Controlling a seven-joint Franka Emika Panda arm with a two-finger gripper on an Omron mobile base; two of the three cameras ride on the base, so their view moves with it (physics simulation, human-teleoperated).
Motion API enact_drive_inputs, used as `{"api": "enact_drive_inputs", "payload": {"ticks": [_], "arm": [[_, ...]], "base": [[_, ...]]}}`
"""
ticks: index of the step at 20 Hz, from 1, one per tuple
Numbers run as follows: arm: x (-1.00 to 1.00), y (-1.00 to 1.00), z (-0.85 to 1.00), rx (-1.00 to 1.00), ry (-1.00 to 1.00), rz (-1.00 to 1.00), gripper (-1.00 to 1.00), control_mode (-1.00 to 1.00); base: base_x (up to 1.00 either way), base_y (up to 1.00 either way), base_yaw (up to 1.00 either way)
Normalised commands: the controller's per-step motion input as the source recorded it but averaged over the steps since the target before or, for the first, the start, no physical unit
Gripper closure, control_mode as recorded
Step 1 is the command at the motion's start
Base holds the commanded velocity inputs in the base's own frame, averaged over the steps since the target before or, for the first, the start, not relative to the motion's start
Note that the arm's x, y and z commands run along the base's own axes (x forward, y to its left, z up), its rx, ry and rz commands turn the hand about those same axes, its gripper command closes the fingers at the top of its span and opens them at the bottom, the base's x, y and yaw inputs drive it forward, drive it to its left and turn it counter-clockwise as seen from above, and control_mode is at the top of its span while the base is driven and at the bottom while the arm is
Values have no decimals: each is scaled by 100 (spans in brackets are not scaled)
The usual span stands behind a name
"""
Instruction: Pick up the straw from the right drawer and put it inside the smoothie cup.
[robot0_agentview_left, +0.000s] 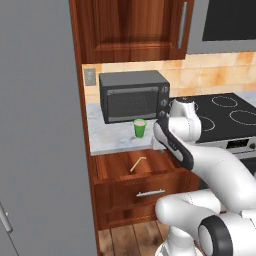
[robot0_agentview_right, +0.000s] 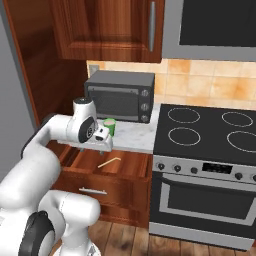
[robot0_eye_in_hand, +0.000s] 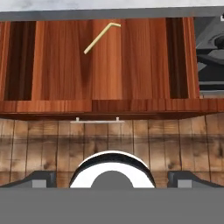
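On the bare floor of the pulled-out drawer, the thin pale yellow-tan straw (robot0_agentview_left: 138, 163) (robot0_agentview_right: 109, 162) (robot0_eye_in_hand: 101, 36) with its short bent tip is lying flat and slanted, nearer the drawer's back edge than its front, touching nothing else. This wide, shallow reddish-brown wooden right drawer (robot0_agentview_left: 150, 192) (robot0_agentview_right: 125, 180) (robot0_eye_in_hand: 65, 106) is standing open below the counter, its slim silver bar handle (robot0_agentview_left: 150, 192) (robot0_agentview_right: 92, 191) (robot0_eye_in_hand: 97, 120) facing outward. Just above it, on the pale marbled counter (robot0_agentview_left: 112, 137) (robot0_agentview_right: 135, 140), the small bright green smoothie cup (robot0_agentview_left: 139, 128) (robot0_agentview_right: 109, 126) is standing upright near the front edge, right in front of the dark grey microwave (robot0_agentview_left: 133, 95) (robot0_agentview_right: 119, 95). Above the drawer's front edge, the white arm's two-finger gripper (robot0_agentview_right: 103, 145) is hanging with its jaws spread fully apart, holding nothing and well clear of the straw. Beside the counter, the black stove top (robot0_agentview_left: 230, 116) (robot0_agentview_right: 207, 129) is sitting with its oven door (robot0_agentview_right: 210, 200) closed beneath.
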Motion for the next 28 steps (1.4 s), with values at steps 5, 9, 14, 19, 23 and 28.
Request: {"api": "enact_drive_inputs", "payload": {"ticks": [5, 9, 14, 19, 23, 28], "arm": [[17, 21, -54, 0, 2, 0, -100, -100], [18, 14, -33, -3, 8, 0, -100, -100], [21, 6, -35, 0, 6, 0, -100, -100], [30, 0, -24, 0, 6, 0, -100, -100], [37, 0, -25, 0, 7, 0, -100, -100], [30, 0, -26, 0, 5, 0, -100, -100]], "base": [[0, 0, 0], [0, 0, 0], [0, 0, 0], [0, 0, 0], [0, 0, 0], [0, 0, 0]]}}
